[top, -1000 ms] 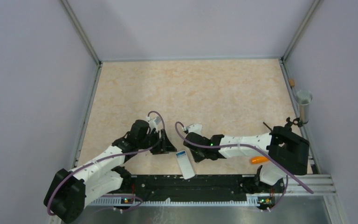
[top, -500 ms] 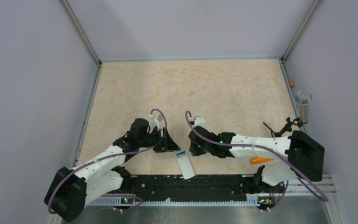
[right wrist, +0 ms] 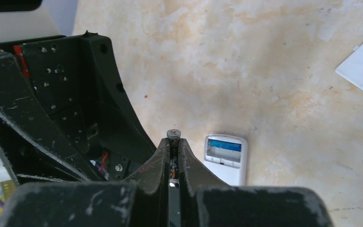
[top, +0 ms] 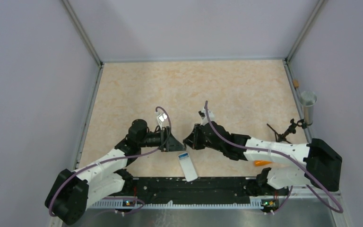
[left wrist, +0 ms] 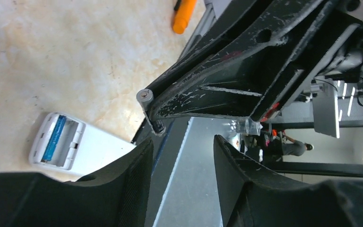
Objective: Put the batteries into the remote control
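The remote (top: 187,166) lies face-down at the middle of the near edge of the tabletop (top: 194,90), with the blue battery (left wrist: 54,138) seated in its open back. Just beyond it, the right gripper (top: 189,141) pinches the dark battery (right wrist: 173,138), facing the left gripper (top: 176,143), whose jaws stand partly apart and empty.

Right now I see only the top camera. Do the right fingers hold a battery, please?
Observer: Yes. The right fingers are shut on the dark battery, its tip sticking out past them.
Operator: Where can it go?
Observer: The remote control lies back up, lid off; the blue battery fills one slot, and the slot beside it looks empty.
Operator: And the other arm?
Observer: The left fingers stand open, with nothing between them.
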You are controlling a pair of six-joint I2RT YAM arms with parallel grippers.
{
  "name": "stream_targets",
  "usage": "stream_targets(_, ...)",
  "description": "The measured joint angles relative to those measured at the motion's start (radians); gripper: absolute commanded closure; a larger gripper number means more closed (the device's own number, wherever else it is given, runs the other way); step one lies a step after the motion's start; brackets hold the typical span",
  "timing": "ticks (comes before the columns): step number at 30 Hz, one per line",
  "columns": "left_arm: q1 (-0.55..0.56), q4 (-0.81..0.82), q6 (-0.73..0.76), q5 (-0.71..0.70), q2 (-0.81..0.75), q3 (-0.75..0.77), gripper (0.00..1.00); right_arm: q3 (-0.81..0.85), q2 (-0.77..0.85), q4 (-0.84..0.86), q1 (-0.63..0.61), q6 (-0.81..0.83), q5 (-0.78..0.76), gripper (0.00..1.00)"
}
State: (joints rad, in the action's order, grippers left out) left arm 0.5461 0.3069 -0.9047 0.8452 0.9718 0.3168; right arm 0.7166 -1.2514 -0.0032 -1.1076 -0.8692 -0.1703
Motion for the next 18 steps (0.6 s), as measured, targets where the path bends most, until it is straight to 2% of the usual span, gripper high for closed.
stream_targets(6, 0.0, 0.124, -0.068, 0.041, -0.001, -0.034, 0.54, -0.098, 0.048, 0.166, 0.005, -0.069, 0.033, 1.0)
stream_targets(18, 0.0, 0.224, -0.127, 0.063, -0.019, -0.05, 0.54, -0.193, 0.147, 0.34, 0.007, -0.126, 0.041, 1.0)
